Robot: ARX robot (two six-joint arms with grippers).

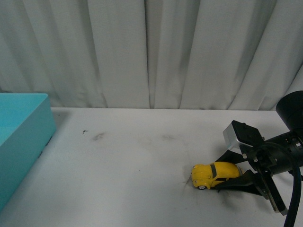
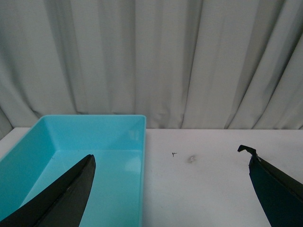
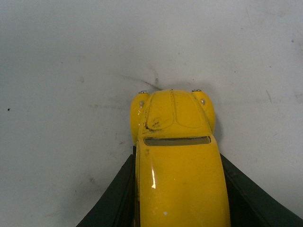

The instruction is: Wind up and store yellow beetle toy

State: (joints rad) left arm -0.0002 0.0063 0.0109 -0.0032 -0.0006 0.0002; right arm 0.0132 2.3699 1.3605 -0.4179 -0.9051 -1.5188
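Nearest on the left, a turquoise bin (image 1: 21, 142) is cut off by the frame edge in the front view. In the left wrist view only its bare turquoise floor is shown, partly covered by one black finger (image 2: 66, 198) of the left gripper (image 2: 166, 153), whose jaws are held wide apart. On the white table (image 1: 142, 156), at the near right and well apart from the bin, the right gripper (image 1: 220, 176) is seen clamped on the sides of the yellow beetle toy (image 1: 210, 174). The toy rests on the table with its nose to the left. Its rear is hidden between the fingers, and the right arm is cut off by the frame.
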